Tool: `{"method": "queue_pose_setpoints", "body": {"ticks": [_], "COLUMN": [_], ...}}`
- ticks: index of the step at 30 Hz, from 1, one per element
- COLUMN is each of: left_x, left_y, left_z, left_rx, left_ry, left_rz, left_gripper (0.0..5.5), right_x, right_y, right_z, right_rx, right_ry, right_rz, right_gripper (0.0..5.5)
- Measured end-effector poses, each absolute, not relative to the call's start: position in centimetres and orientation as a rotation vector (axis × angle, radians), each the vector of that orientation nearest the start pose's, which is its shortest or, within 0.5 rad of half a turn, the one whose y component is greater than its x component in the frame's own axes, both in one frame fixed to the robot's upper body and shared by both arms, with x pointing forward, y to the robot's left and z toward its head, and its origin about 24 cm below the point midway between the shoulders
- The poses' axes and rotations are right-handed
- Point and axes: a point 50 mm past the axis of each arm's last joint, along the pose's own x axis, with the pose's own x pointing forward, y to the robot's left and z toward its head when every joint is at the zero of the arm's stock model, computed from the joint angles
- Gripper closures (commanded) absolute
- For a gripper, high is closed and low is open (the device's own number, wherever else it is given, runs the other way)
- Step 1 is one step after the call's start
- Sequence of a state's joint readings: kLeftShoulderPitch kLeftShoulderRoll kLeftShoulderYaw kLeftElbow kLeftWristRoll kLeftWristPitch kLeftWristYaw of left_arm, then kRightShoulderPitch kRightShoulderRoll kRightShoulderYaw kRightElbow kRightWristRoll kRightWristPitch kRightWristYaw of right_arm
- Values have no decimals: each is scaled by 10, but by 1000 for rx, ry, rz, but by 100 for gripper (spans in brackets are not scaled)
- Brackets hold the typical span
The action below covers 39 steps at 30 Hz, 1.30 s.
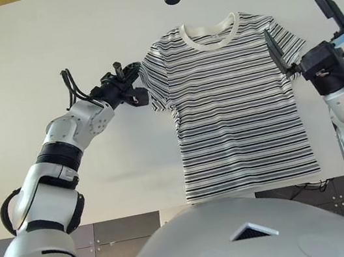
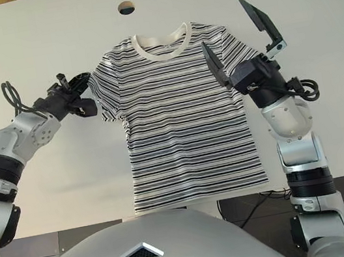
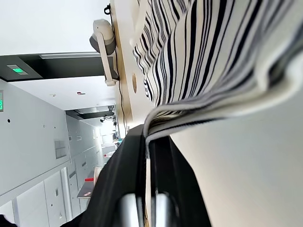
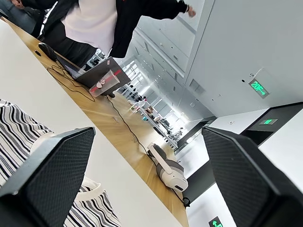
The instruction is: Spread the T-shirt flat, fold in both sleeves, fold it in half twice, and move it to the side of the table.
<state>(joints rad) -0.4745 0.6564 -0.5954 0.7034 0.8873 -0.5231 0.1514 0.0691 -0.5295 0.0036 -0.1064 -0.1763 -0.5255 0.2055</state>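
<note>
Striped T-shirt (image 1: 235,111) lies flat at centre frame on the table (image 1: 45,44), sleeves unfolded — left gripper (image 1: 138,84) pinching its left-hand sleeve (image 1: 156,78), right gripper (image 1: 288,11) gaping wide — all folds remain.

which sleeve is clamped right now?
The left sleeve, pinched in the shut left pincer; the right sleeve lies flat near the open right pincer.
</note>
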Motion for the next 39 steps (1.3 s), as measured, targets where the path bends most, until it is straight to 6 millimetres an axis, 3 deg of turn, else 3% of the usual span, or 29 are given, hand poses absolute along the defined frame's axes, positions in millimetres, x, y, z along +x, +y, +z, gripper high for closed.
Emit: {"method": "queue_pose_setpoints", "body": {"ticks": [4, 7, 13, 21, 25, 30, 34, 37, 39], "left_x": [295, 297, 301, 303, 307, 310, 319, 321, 322], "left_y": [194, 188, 161, 114, 87, 90, 92, 91, 96], "left_z": [15, 15, 14, 19, 23, 17, 30, 40, 62], "left_rx": [1553, 1449, 1267, 1219, 1214, 1215, 1170, 1123, 1001], "left_ry": [-233, -255, -304, -428, -481, -440, -472, -507, -576], "left_rz": [-730, -614, -518, -609, -653, -595, -495, -451, -344], "left_gripper": [538, 538, 538, 538, 478, 415, 344, 295, 293], "right_x": [225, 224, 225, 226, 228, 230, 237, 251, 267], "right_y": [-199, -198, -199, -201, -202, -206, -217, -233, -260], "right_z": [106, 106, 104, 100, 97, 93, 85, 80, 81], "right_rx": [-737, -733, -733, -731, -727, -729, -776, -912, -1119], "right_ry": [-470, -477, -470, -454, -444, -427, -390, -350, -279], "right_rz": [403, 403, 401, 385, 377, 363, 311, 229, 128], "right_gripper": [132, 132, 132, 132, 132, 132, 132, 132, 132]}}
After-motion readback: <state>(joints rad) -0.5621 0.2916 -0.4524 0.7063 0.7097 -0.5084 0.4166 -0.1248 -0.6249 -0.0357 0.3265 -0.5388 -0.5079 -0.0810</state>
